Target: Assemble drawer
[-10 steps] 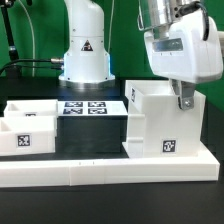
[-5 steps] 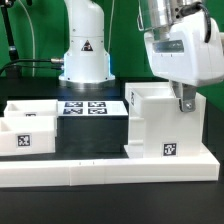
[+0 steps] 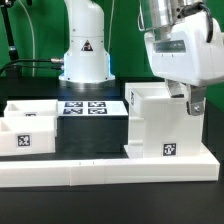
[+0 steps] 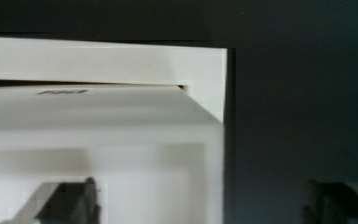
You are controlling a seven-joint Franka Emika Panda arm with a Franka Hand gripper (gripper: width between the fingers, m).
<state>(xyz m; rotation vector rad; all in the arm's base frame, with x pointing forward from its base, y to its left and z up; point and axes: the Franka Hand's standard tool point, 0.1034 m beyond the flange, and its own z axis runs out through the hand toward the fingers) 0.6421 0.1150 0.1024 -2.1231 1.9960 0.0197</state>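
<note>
Pincer point(image 3: 189, 102) is open, its jaws astride the side wall of the tall shell point(image 3: 160, 125) just below it. It has shifted slightly outward since before. The other two trays point(image 3: 30, 140) rest well apart from it on the counter point(image 3: 90, 140).

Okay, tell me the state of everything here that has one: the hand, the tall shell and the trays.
hand: open, one finger on either side of the shell's side wall, not gripping.
shell: upright, a tray in it.
other trays: loose at the exterior view's left, outside the shell, open side up.
</note>
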